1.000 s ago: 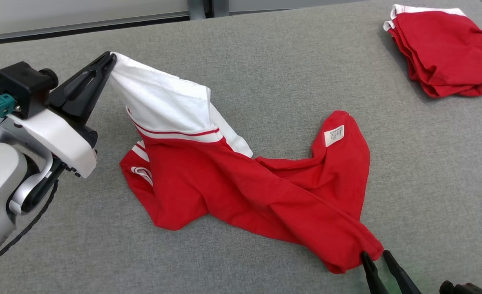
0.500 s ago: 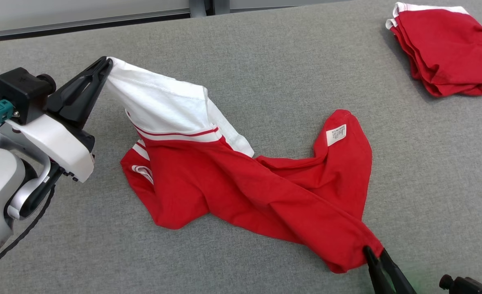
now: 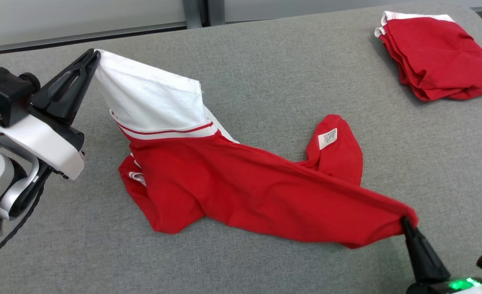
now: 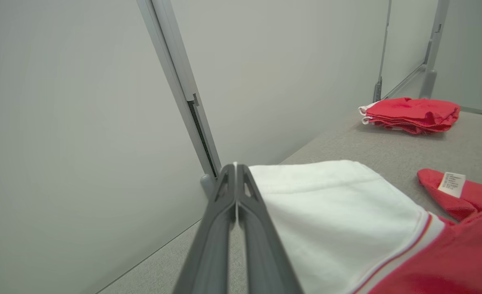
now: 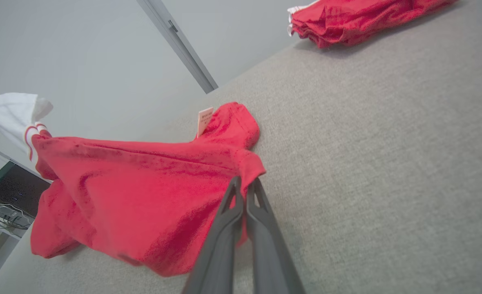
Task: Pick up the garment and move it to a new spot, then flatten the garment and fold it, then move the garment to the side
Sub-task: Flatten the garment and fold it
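**Item: red-and-white garment** (image 3: pixel 241 192). We are holding it by two ends. Its middle is sagging onto the grey padded table (image 3: pixel 265 81), towards the near edge. A white care label (image 3: pixel 327 139) is showing on a bunched red lobe that is lying on the table.

**Left gripper** (image 3: pixel 95 57). Its fingers are pressing tight together on the garment's white edge, and we are holding that end lifted clear of the table.

**Right gripper** (image 3: pixel 407 222). Its fingers are closed on the red corner at the near right, and the upper edge is running taut between the two grips.

**Stack of folded red garments** (image 3: pixel 437 53). It is lying well apart, at the far right of the table.

**Progress, as we are judging it.** The pick-up is under way — both grips are made and the garment is partly raised. Setting it down at a new spot, flattening, folding and moving it aside are all remaining — the fabric is hanging twisted and bunched, with nothing folded.
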Available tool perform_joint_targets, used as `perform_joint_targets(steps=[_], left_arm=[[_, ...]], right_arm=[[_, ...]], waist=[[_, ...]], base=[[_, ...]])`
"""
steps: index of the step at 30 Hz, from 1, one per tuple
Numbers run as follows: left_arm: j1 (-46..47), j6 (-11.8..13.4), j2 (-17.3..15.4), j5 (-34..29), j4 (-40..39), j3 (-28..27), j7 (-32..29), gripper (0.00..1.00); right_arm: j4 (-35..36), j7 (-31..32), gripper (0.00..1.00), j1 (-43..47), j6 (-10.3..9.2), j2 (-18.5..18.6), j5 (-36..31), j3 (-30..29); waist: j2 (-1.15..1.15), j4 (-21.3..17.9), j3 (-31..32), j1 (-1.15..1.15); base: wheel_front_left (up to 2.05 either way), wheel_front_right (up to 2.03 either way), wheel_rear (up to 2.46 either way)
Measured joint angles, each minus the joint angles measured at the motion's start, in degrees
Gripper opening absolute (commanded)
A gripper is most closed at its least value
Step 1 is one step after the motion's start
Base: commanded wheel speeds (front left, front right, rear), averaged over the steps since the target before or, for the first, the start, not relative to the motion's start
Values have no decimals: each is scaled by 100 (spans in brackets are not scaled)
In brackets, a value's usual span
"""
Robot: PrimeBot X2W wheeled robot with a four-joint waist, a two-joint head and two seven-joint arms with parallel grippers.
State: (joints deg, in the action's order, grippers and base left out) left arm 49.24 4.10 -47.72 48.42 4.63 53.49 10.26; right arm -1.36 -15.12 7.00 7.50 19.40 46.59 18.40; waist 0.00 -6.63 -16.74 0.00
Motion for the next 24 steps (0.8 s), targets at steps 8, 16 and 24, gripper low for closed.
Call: perform_joint_targets(steps=[8, 16, 24], left_arm=[[663, -60, -436, -142, -548, -289, -311, 0], [2204, -678, -404, -455, -263, -454, -1038, 0], [4440, -1089, 308, -1163, 1315, -554, -802, 0]], right_arm=[[645, 0, 0, -939, 0, 1056, -536, -342], [368, 474, 0, -3251, 0, 2154, -946, -103], [-915, 1058, 0, -6853, 0, 1952, -1630, 811]], waist=[[0, -112, 180, 0], [0, -41, -84, 0], [0, 16, -831, 0]], base=[[0, 0, 0], [0, 0, 0], [0, 0, 0]])
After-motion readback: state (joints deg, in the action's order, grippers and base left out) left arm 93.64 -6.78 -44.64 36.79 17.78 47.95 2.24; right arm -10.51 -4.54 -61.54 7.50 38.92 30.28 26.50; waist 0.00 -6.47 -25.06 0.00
